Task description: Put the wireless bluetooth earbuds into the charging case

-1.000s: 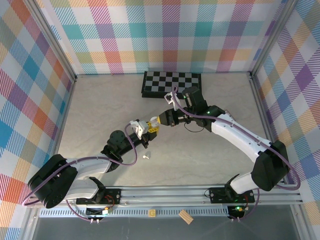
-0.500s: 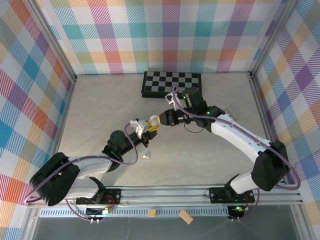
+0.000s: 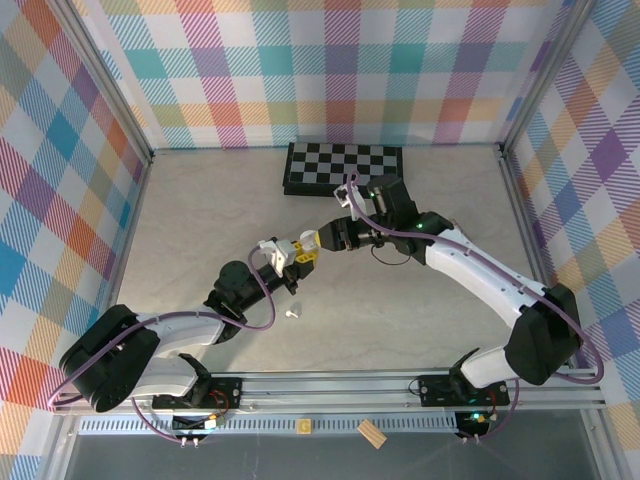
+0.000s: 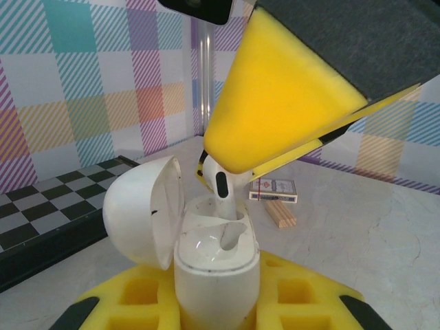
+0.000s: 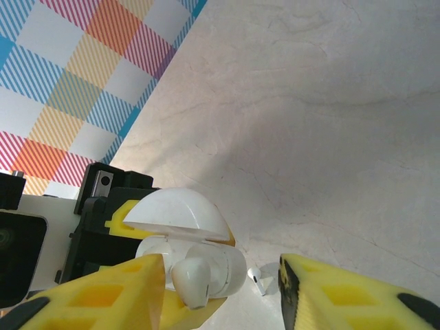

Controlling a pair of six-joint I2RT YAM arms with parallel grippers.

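Opening wider than before, the right pincer brackets the white earbud standing in the open charging case, which the left pincer clamps above the desk, walls well apart, second earbud nearby.

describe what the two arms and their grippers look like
The left arm and right arm have white shells, rounded black joints and black bases. A purple cable loops along each. The left gripper and right gripper carry chunky yellow fingers with square pockets.
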